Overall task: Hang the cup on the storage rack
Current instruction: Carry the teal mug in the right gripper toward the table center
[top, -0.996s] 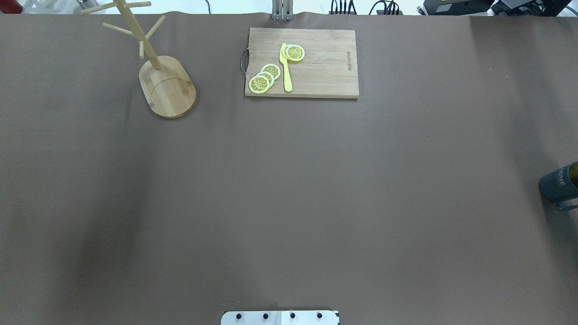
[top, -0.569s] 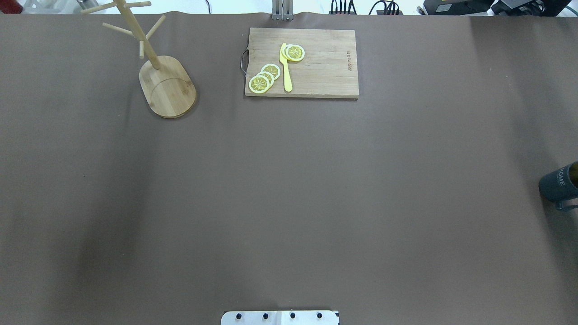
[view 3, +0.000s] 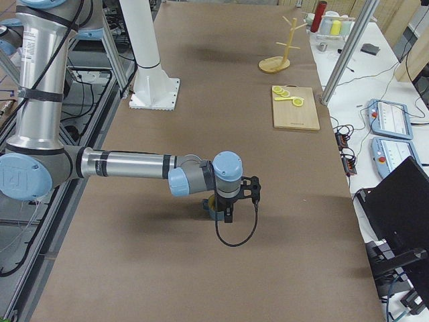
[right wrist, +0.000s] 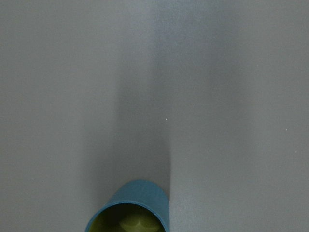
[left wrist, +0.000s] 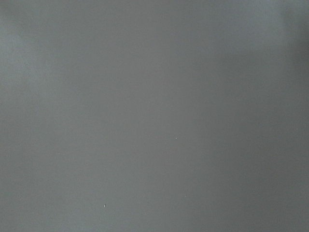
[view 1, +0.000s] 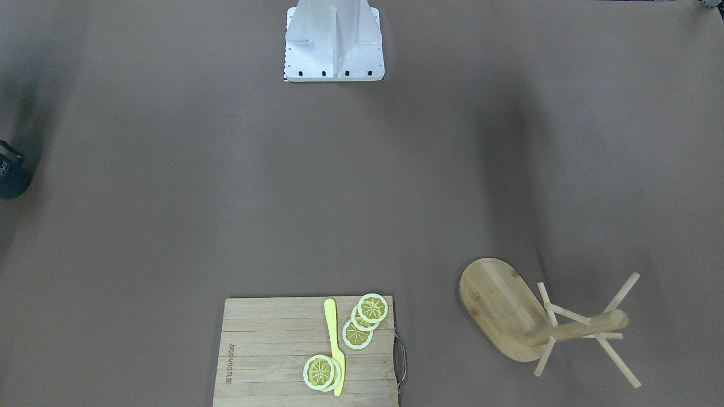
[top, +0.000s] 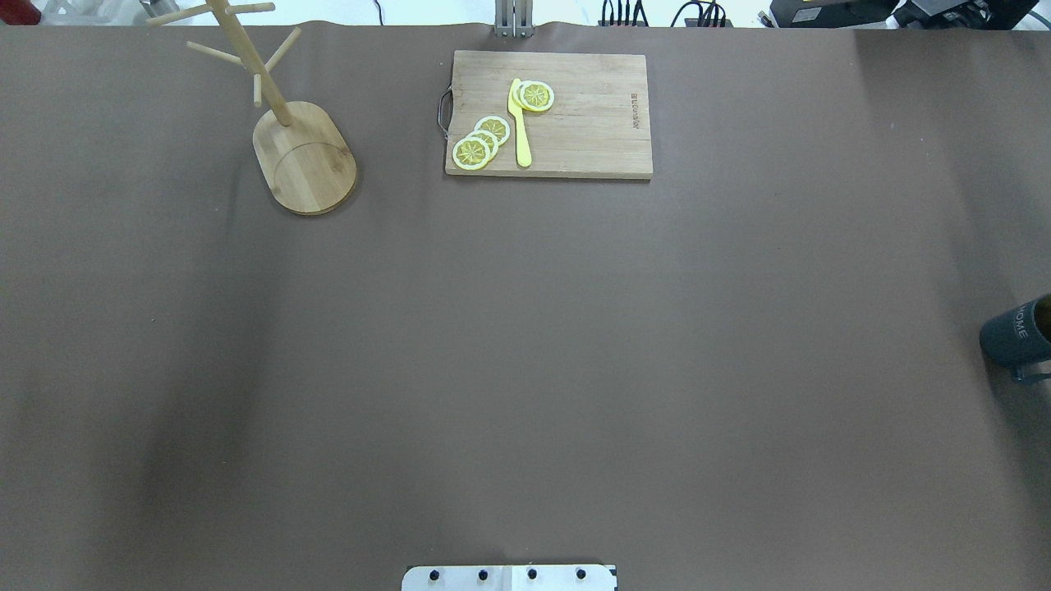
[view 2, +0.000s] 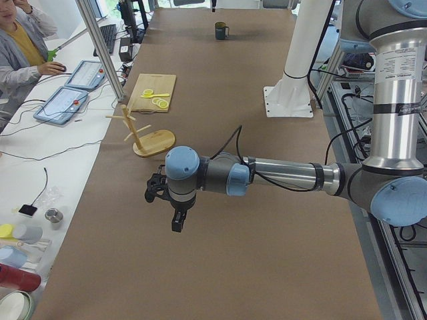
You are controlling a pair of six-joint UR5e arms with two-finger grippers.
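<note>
The dark teal cup [top: 1016, 338] stands upright at the table's right edge, handle toward the robot. It also shows in the front view [view 1: 10, 178] and, far off, in the left view [view 2: 221, 30]. The right wrist view shows its yellow-green inside [right wrist: 129, 212] at the bottom edge. My right gripper [view 3: 228, 215] hangs close beside the cup [view 3: 213, 208]; I cannot tell if it is open. The bamboo storage rack [top: 305, 158] stands at the far left with bare pegs, as in the front view [view 1: 502, 308]. My left gripper [view 2: 176, 223] hovers over bare table, near the rack [view 2: 151, 137]; its state is unclear.
A wooden cutting board [top: 575, 123] with lemon slices [top: 480, 141] and a yellow knife [top: 520, 125] lies at the far middle. The robot's white base plate [top: 509, 578] is at the near edge. A person [view 2: 20, 47] sits beside the table.
</note>
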